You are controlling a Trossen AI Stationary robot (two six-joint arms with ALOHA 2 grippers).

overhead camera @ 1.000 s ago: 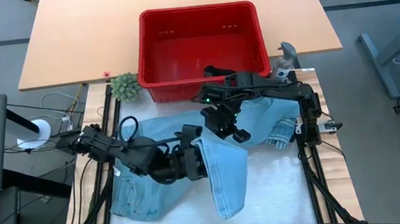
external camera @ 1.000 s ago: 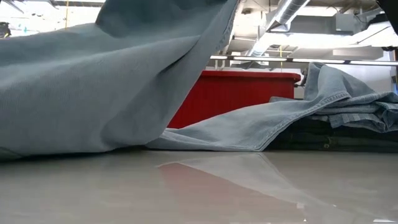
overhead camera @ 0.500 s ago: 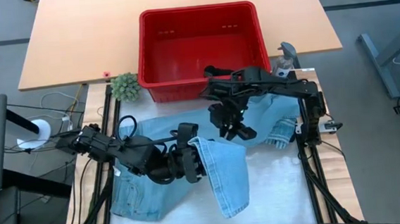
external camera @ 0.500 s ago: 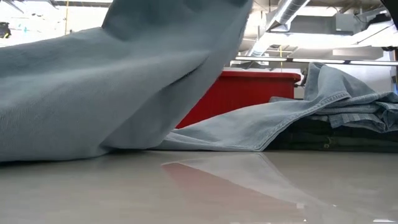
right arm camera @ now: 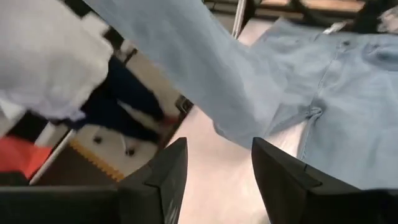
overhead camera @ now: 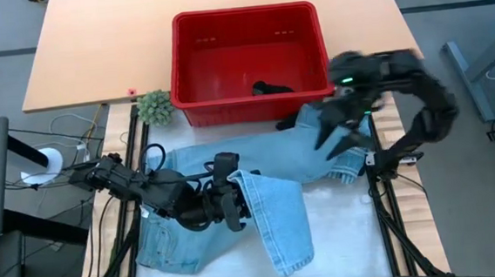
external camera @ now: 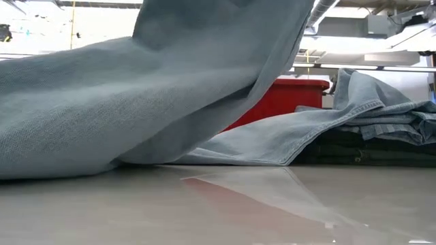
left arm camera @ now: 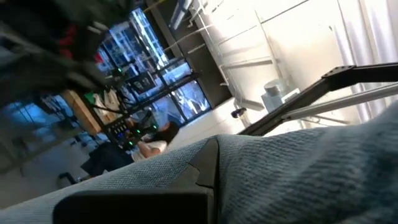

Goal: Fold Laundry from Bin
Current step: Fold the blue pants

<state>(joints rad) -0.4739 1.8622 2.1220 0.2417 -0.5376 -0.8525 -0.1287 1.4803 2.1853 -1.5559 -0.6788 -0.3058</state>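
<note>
Jeans mid-fold on the table; fold not finished.
Left gripper (overhead camera: 235, 211) clamps a leg of the jeans (overhead camera: 279, 219), lifted over the rest; right gripper (right arm camera: 214, 177), fingers apart and empty, hangs above them. One dark garment (overhead camera: 273, 89) remains in the bin (overhead camera: 182, 73).

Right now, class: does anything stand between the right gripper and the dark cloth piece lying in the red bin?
Yes. The near wall of the red plastic bin stands between the open right gripper, above the light blue denim jeans just outside, and the dark cloth piece on the bin floor. Reaching it would probably mean lifting over that rim.
</note>
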